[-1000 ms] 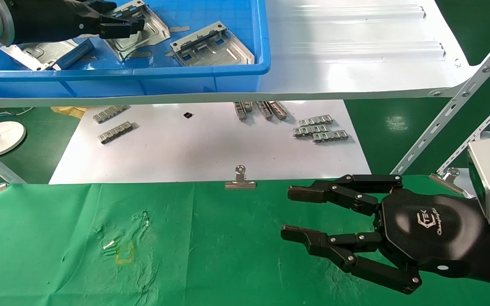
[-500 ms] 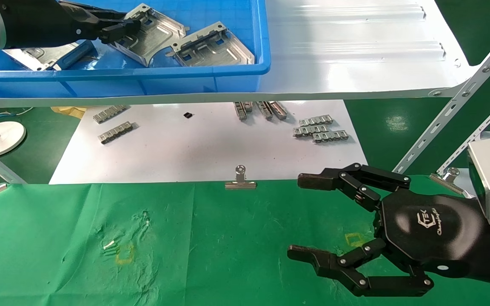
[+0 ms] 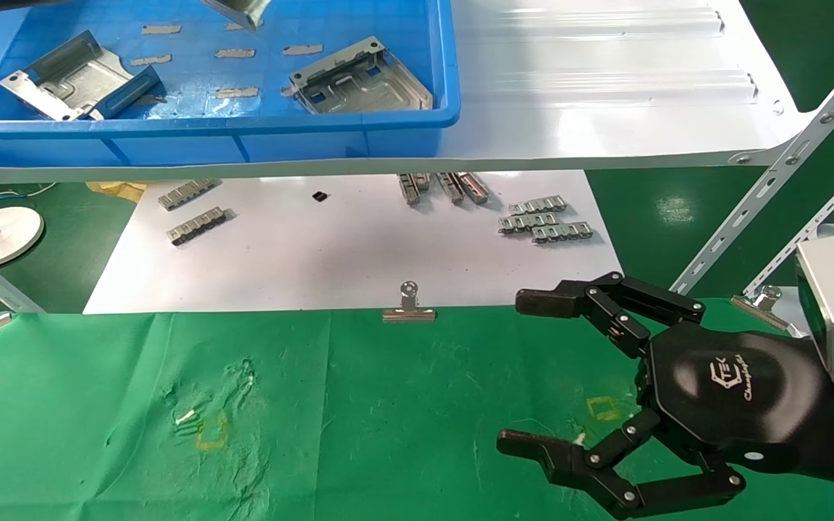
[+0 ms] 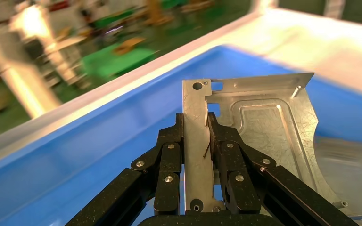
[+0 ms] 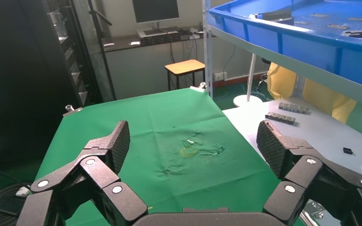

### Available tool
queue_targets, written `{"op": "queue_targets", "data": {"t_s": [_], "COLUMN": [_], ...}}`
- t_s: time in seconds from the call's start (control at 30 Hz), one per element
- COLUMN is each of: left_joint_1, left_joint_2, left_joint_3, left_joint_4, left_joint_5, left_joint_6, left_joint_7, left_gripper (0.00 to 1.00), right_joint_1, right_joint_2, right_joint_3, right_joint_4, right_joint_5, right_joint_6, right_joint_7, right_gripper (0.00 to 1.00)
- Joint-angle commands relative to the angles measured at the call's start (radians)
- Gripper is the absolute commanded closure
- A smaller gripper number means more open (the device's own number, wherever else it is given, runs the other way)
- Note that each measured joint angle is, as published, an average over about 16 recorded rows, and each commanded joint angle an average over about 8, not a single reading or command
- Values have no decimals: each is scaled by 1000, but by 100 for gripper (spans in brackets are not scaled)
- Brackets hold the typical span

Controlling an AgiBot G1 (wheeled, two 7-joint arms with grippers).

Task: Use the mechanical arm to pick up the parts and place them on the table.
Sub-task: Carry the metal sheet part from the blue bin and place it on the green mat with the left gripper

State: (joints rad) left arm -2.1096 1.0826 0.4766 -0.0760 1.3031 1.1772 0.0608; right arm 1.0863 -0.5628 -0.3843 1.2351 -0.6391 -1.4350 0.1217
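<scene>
In the left wrist view my left gripper [image 4: 195, 123] is shut on the rim of one of the parts [image 4: 264, 127], holding it above the blue bin [image 4: 99, 141]. The head view shows only a corner of that held part [image 3: 239, 9] at the top edge. Two more parts [image 3: 73, 76] [image 3: 359, 76] lie in the blue bin [image 3: 243, 134]. My right gripper [image 3: 524, 371] hangs wide open and empty over the right side of the green table [image 3: 359, 405]. Its wrist view shows the spread fingers of the right gripper [image 5: 194, 141] over the cloth [image 5: 160, 127].
The bin sits on a glossy white shelf [image 3: 605, 94]. Below it is a white sheet [image 3: 330, 253] with small toothed strips [image 3: 544, 221]. A binder clip [image 3: 408, 307] grips the cloth's far edge. Slanted shelf struts [image 3: 764, 188] stand at the right. Yellow squares [image 3: 212, 433] [image 3: 604, 409] mark the cloth.
My left gripper has lifted a part up from the bin and left the top of the head view. My right gripper's fingers have spread wider apart.
</scene>
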Motion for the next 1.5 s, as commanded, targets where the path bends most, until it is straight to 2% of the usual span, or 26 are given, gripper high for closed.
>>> {"op": "queue_targets", "data": {"t_s": [0.03, 0.2, 0.37, 0.6, 0.87, 1.03, 1.23, 1.3, 1.37, 1.5], "left_joint_1": [1, 16, 52, 165, 328, 404, 454, 468, 480, 493], "left_joint_2": [-15, -59, -100, -196, -348, -400, -387, -371, -355, -326], "left_joint_3": [-9, -21, -15, 44, 162, 251, 329, 347, 361, 372], "left_joint_4": [-12, -45, -105, -306, -546, -593, -530, -488, -438, -328], "left_joint_5": [-15, -43, -72, -154, -279, -271, -203, -182, -169, -168], "left_joint_6": [72, 307, 417, 429, 422, 412, 396, 394, 393, 390], "left_joint_7": [16, 91, 154, 164, 186, 283, 471, 540, 603, 685], "left_gripper": [100, 100, 100, 100, 100, 100, 100, 95, 84, 37], "right_joint_1": [0, 0, 0, 0, 0, 0, 0, 0, 0, 0], "right_joint_2": [0, 0, 0, 0, 0, 0, 0, 0, 0, 0], "right_joint_3": [0, 0, 0, 0, 0, 0, 0, 0, 0, 0], "right_joint_4": [0, 0, 0, 0, 0, 0, 0, 0, 0, 0], "right_joint_5": [0, 0, 0, 0, 0, 0, 0, 0, 0, 0], "right_joint_6": [0, 0, 0, 0, 0, 0, 0, 0, 0, 0], "right_joint_7": [0, 0, 0, 0, 0, 0, 0, 0, 0, 0], "right_gripper": [0, 0, 0, 0, 0, 0, 0, 0, 0, 0]}}
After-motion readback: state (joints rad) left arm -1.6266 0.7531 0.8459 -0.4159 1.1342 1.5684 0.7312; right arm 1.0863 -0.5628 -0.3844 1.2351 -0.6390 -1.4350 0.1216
